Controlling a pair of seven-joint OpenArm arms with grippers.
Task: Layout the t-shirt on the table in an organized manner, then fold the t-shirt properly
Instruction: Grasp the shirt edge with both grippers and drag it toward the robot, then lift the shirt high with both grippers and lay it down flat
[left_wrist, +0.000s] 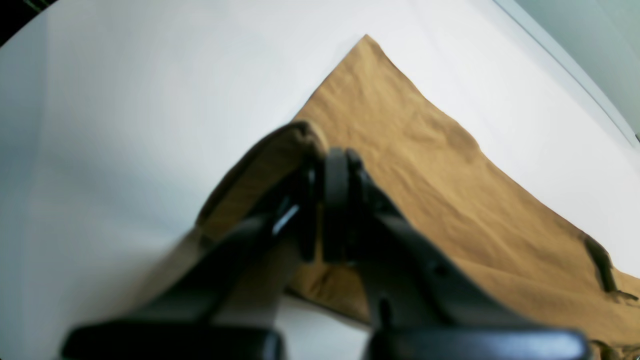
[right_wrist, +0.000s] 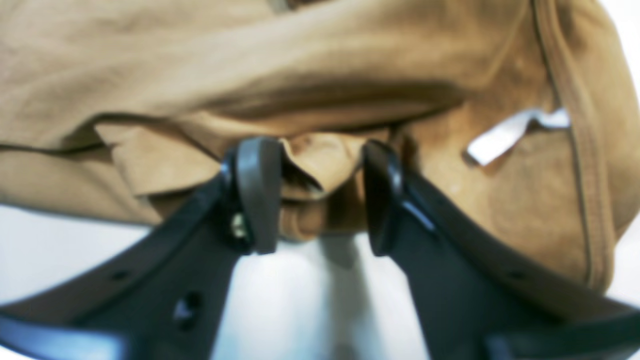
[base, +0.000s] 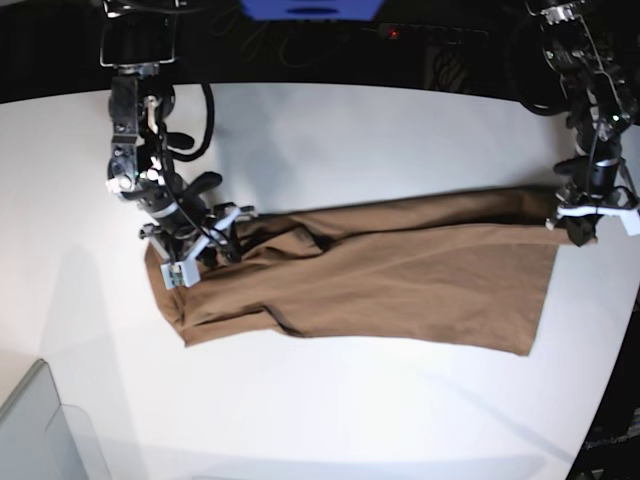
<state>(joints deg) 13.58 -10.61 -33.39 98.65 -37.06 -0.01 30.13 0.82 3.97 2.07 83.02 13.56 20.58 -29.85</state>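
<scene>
Shirt (base: 380, 265): tan-brown, lying long across the white surface (base: 330, 130), hem end toward the base view's right, collar end bunched toward its left.

Left arm: at the base view's right, reaching down from the far edge to the shirt's far right corner. Left tool (left_wrist: 325, 165): pads pressed together, pinching a raised fold of the shirt's edge; the cloth behind it lies flat on the surface.

Right arm: at the base view's left, angled down and inward to the bunched collar end. Right tool (right_wrist: 315, 195): fingers (right_wrist: 257, 192) partly spread, a crumpled fold of shirt between them; grip cannot be told. White label (right_wrist: 505, 135) shows near the collar seam.

Grey bin (base: 35, 430): near left corner.
</scene>
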